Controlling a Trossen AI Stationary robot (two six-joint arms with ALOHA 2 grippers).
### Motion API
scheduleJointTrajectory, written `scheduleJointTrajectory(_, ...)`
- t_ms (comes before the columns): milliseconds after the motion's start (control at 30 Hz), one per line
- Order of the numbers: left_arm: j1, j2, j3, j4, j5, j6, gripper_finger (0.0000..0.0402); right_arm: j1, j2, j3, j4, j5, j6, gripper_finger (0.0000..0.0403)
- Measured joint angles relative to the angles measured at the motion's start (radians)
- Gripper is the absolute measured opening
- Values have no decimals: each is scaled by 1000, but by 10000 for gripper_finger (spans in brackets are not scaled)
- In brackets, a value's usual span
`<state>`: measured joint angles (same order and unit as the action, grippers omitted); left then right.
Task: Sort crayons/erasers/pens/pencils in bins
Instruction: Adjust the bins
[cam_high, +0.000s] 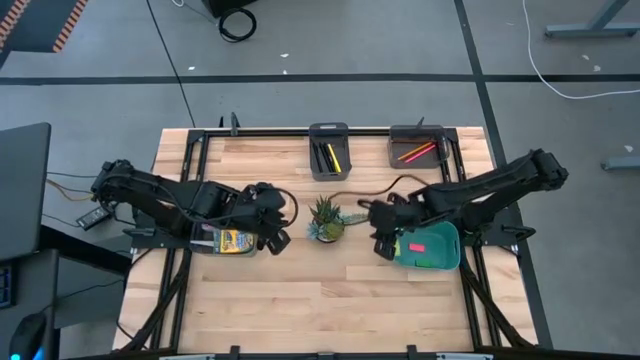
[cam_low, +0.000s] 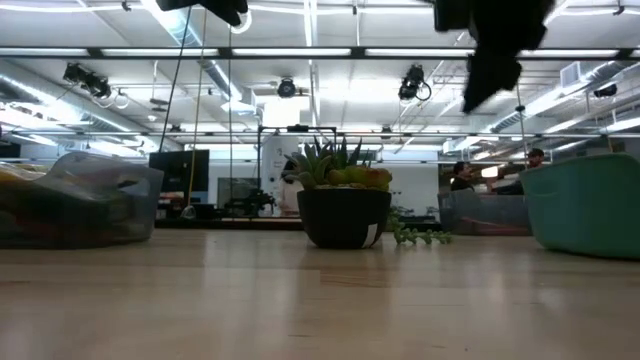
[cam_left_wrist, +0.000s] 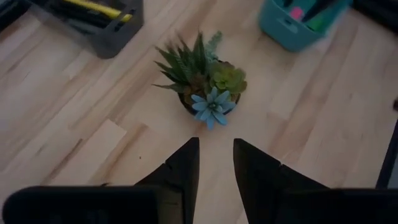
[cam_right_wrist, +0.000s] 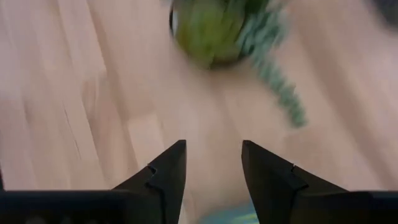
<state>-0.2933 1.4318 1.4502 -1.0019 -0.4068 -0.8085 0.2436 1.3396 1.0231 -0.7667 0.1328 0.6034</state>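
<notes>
The crayons box (cam_high: 235, 241), printed yellow and green, lies in a grey bin (cam_high: 199, 238) at the left. My left gripper (cam_high: 278, 240) (cam_left_wrist: 216, 143) hangs open just right of that bin, with nothing between its fingers. A teal bin (cam_high: 445, 250) at the right holds a pink eraser (cam_high: 415, 247) and a green eraser (cam_left_wrist: 317, 22). My right gripper (cam_high: 382, 250) (cam_right_wrist: 213, 144) stands open over the teal bin's left edge, empty. At the far edge, a dark bin (cam_high: 328, 150) holds black pens and a yellow pen (cam_high: 334, 157). A grey bin (cam_high: 415, 150) holds red and orange pencils (cam_high: 418, 152).
A small potted plant (cam_high: 325, 220) (cam_low: 345, 205) stands at mid-table between the two grippers. Bare wood fills the near half of the table (cam_high: 320, 310). Beyond the far edge the low view shows people (cam_low: 535, 160) in the room.
</notes>
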Motion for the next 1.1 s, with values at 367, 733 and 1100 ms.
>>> scheduleJointTrajectory(367,159,2,0,97,-29,-206,105,-69,-168,61,21,224,54,161)
scheduleJointTrajectory(733,560,63,0,357,101,-73,110,-549,-73,61,215,-168,-9,161)
scheduleJointTrajectory(1100,900,314,0,454,554,35,163,-846,-62,61,284,-354,20,161)
